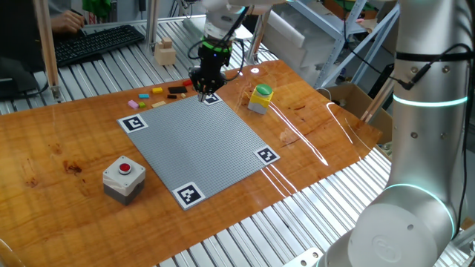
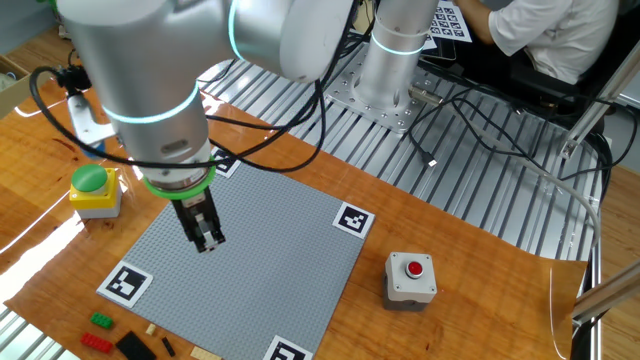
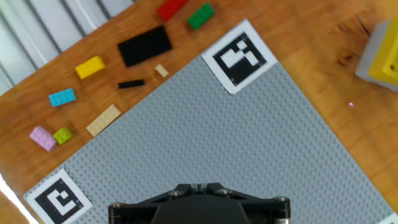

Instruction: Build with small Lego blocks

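Black two-finger gripper [image 2: 208,238] pointing straight down, fingers pressed together, nothing between them, tips low over grey studded baseplate [image 2: 250,270] near its corner with black-and-white marker tag [image 1: 211,98]

Small Lego blocks [image 3: 93,93] loose on glossy wooden tabletop [image 1: 67,148], just off baseplate edge beside gripper: red, green, black, yellow, blue, tan, pink, lime

None touching gripper

Wooden tabletop [image 1: 67,141] is carrying a grey baseplate [image 1: 194,137] lying flat, marker tags at its corners. Lego blocks [image 3: 90,66] are lying loose on the wood just off one plate edge. Red button box [image 1: 123,178] is sitting near another corner, yellow button box near the opposite side. Wooden block [image 1: 165,52] is sitting off the wood, on the metal slats.
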{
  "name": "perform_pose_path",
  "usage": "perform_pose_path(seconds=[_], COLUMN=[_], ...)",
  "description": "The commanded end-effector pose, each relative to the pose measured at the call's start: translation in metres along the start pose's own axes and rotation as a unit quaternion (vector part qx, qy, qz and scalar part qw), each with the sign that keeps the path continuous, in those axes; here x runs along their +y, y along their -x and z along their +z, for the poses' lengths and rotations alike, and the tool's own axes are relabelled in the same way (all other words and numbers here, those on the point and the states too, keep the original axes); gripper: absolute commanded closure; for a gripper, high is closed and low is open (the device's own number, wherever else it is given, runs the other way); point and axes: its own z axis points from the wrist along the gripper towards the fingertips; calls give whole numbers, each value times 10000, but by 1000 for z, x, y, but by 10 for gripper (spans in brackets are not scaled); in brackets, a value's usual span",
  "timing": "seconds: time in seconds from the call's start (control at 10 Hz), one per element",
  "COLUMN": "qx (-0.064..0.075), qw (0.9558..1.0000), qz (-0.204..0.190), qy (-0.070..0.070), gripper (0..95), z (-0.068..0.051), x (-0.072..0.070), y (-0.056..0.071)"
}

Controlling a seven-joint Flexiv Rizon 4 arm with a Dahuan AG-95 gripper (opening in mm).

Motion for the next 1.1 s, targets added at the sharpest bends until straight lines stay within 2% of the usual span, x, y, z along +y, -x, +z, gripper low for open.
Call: perform_pose_path(seconds=[0.1, 0.2, 0.3, 0.5, 0.6, 0.8, 1.0, 1.1], qx=[78, 80, 40, 44, 21, -28, -49, -115], qw=[9993, 9992, 9977, 9970, 9969, 9966, 9926, 9903], qz=[359, 393, 676, 774, 782, 824, 1213, 1383], qy=[11, 19, 48, 41, 21, -24, -30, -51], gripper=[950, 950, 950, 950, 950, 950, 950, 950], z=[0, 0, 1, 0, 2, 6, 10, 13], x=[0, 0, 3, 9, 8, 5, 8, 10], y=[1, 1, 11, 23, 35, 49, 65, 71])
